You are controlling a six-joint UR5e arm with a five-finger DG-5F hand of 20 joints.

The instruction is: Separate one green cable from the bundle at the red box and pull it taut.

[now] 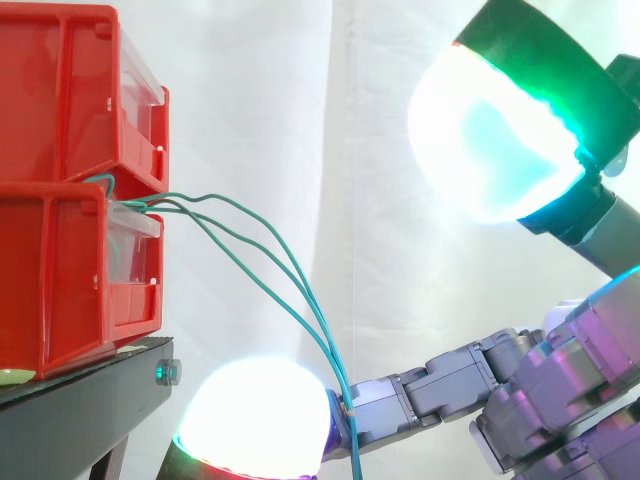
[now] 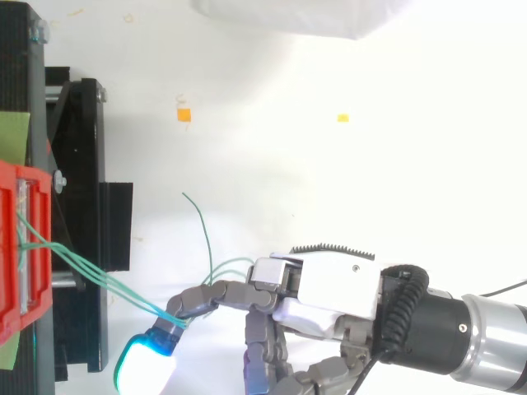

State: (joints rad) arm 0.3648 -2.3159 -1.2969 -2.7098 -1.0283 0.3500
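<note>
Two red bins (image 1: 60, 290) are stacked on a black stand (image 1: 90, 385) at the left. Green cables (image 1: 330, 352) are led from between them, rightward and down, and are laid across one outstretched finger (image 2: 214, 298) of the robot hand (image 2: 329, 288), which is spread open and grips nothing.

A white curtain (image 1: 300, 120) hangs behind the work, falling in soft vertical folds and evenly lit. From above, its lower edge (image 2: 329, 16) lies along the top of a pale, bright floor (image 2: 329, 181). Two small scraps lie on the floor well apart, one orange (image 2: 184, 114) and one yellow (image 2: 342, 118). At the left stands a black stand (image 2: 82, 164) with a bolt (image 1: 168, 372) at its corner and a green patch (image 2: 12, 136) on its top.
</note>
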